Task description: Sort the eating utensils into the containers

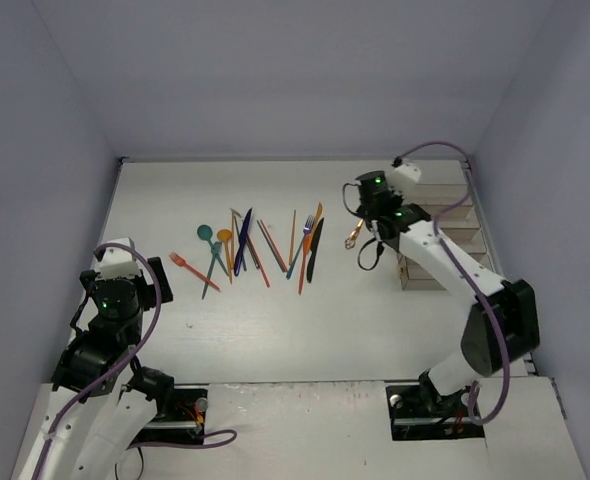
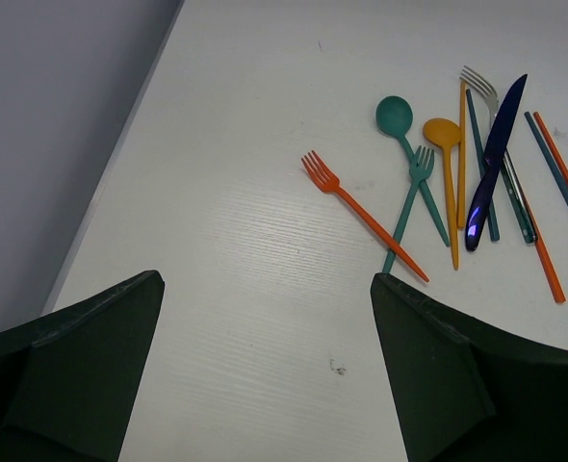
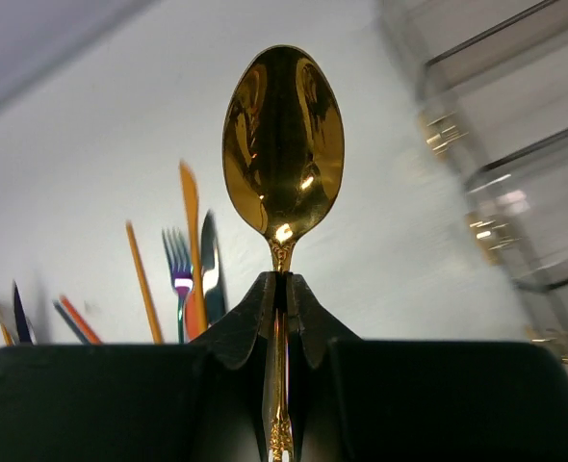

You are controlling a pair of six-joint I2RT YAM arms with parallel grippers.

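L gripper [image 2: 265,327] nearest me: jaws wide, nothing in them, hovering short of orange fork [image 2: 361,217]. Past it, rest of utensils [image 1: 260,245] lie fanned on table [image 1: 375,320], several overlapping.

R gripper [image 3: 284,289] is pinched tight on gold spoon [image 3: 284,144], high on the handle, bowl sticking out ahead of fingers. Looks clear of table, just beside containers [image 1: 455,215].

My read: spoon is metal, stiff, prob heavier than the coloured ones. Polished, so slippery, and could pivot in a thin-handle pinch. Hold near the bowl seems right for balance.
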